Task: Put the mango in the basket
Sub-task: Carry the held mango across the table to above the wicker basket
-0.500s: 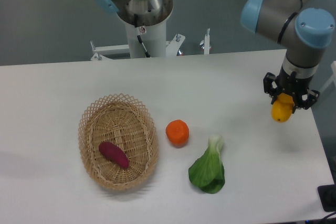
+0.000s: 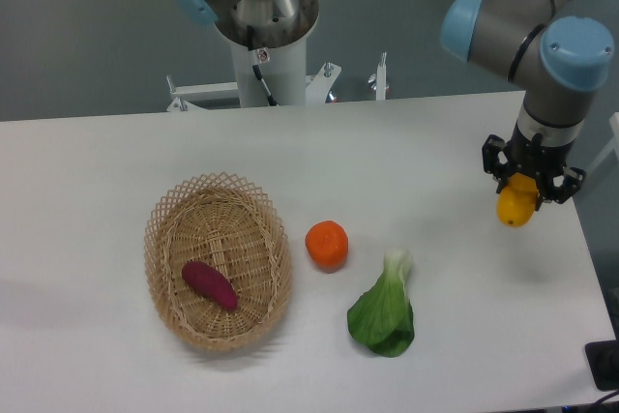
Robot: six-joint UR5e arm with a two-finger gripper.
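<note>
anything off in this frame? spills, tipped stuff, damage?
Nothing stands out. The basket sits flat with the sweet potato inside; the orange and bok choy lie intact on the table. The pincer holds the mango near the table's right edge.

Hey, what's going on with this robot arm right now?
The gripper is shut on the mango near the table's right edge, lifted well clear of it. The basket sits far to the left and holds only a sweet potato. An orange and a leafy green lie between them.
</note>
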